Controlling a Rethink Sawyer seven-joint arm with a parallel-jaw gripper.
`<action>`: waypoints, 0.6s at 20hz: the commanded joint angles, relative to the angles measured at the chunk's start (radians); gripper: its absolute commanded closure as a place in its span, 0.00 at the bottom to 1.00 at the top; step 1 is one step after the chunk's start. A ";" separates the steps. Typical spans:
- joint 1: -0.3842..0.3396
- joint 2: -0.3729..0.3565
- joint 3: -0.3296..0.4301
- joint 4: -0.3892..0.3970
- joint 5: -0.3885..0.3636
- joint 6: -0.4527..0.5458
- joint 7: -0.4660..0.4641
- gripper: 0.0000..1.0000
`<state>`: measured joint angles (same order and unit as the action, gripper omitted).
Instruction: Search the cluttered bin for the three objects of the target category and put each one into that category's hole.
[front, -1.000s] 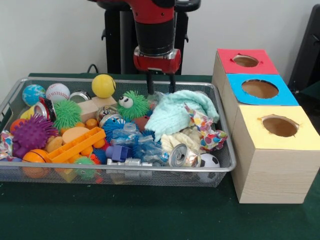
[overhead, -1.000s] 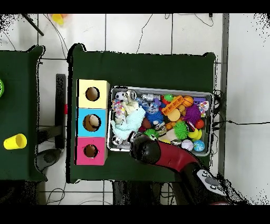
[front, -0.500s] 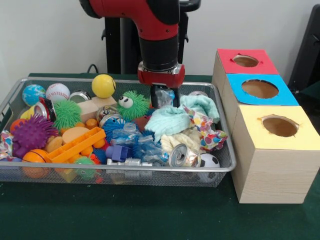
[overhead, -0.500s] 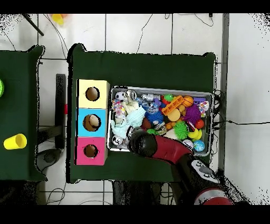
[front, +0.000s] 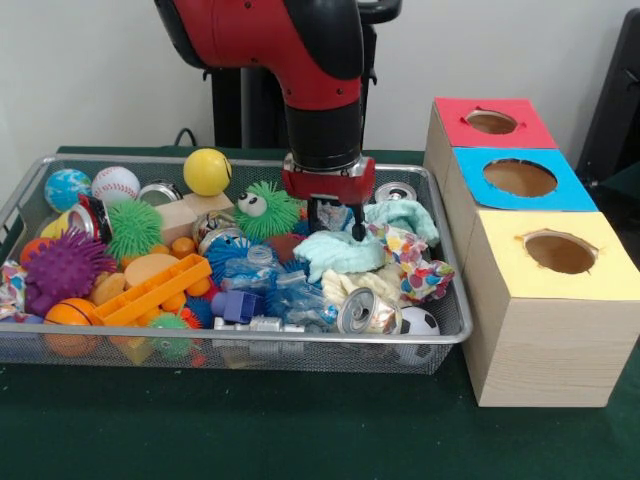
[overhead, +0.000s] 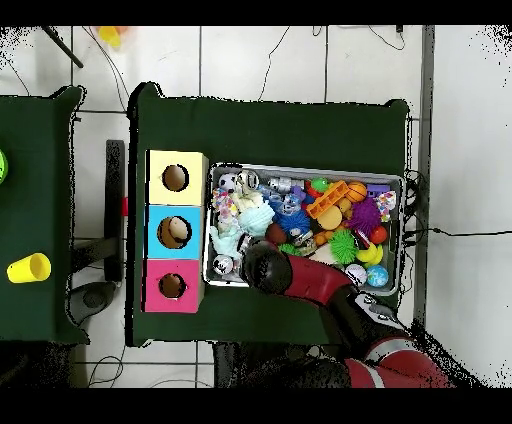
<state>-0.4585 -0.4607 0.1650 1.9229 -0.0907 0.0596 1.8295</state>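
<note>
**Operator:** Where is the tool (front: 333, 228) positioned, and why there?

**Technician:** The tool of the red and black arm (front: 300, 60) is hanging inside the silver wire-mesh bin (front: 250, 345), at the pale mint crumpled cloth (front: 338, 250). Its two dark fingers (front: 358, 226) are standing apart, with a clear crinkled item showing between them; whether that item is gripped cannot be told. The tips are sitting at the cloth's upper edge. Judged from this, soft or crumpled items are the likely target, and the cloth is lying on top of the heap, so it is the easiest to reach.

**Operator:** What is lying around the cloth?

**Technician:** The green spiky toy with googly eyes (front: 264, 210) is just left of the cloth. The colourful patterned crumpled wrapper (front: 412, 262) is touching its right side. A crushed silver can (front: 362, 311) is lying in front of it.

**Operator:** Where are the holes?

**Technician:** Three wooden boxes are standing on the green worktop (front: 300, 435), right of the cloth: the red-topped box (front: 525, 128) farthest, the blue-topped box (front: 575, 188) in the middle, the yellow-topped box (front: 610, 275) nearest. Which one matches the category cannot be told.
</note>
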 joint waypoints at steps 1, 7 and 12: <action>0.027 0.154 0.057 -0.228 0.026 -0.038 0.098 0.00; 0.075 0.325 0.007 -0.377 0.069 0.068 0.078 0.00; 0.040 0.347 0.043 -0.389 0.016 0.019 0.075 0.00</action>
<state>-0.3988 -0.3906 0.1335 1.7704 -0.0858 0.2075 1.8295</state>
